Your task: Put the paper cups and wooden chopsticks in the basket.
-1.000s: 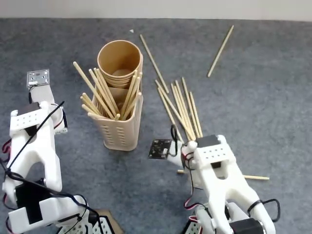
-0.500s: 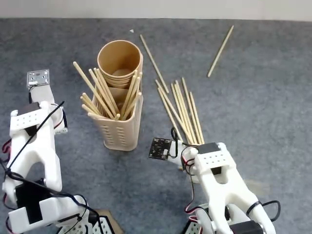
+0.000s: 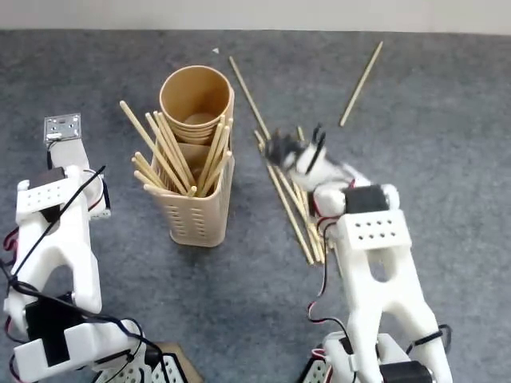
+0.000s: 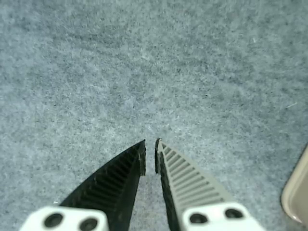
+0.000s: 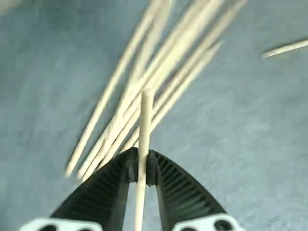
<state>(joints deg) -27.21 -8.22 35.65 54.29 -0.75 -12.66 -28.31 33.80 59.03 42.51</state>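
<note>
The cream slotted basket (image 3: pixel 196 209) stands left of centre, with stacked brown paper cups (image 3: pixel 196 97) and several wooden chopsticks (image 3: pixel 164 155) upright in it. A pile of loose chopsticks (image 3: pixel 294 195) lies on the grey carpet to the right of the basket. My right gripper (image 3: pixel 302 153) hovers over the far end of that pile. In the right wrist view the right gripper (image 5: pixel 139 166) is shut on a single chopstick (image 5: pixel 144 115), with the pile (image 5: pixel 161 72) beneath. My left gripper (image 4: pixel 149 156) is slightly open and empty, over bare carpet left of the basket.
Two single chopsticks lie farther back, one (image 3: pixel 251 92) behind the basket and one (image 3: pixel 361 73) at the far right. The left arm (image 3: pixel 56 215) stands at the left edge. A corner of the basket (image 4: pixel 296 192) borders the left wrist view.
The right arm has swung from the near side of the table to the far end of the pile. The chopstick that lay by its gripper is gone from the carpet. The left arm kept still.
</note>
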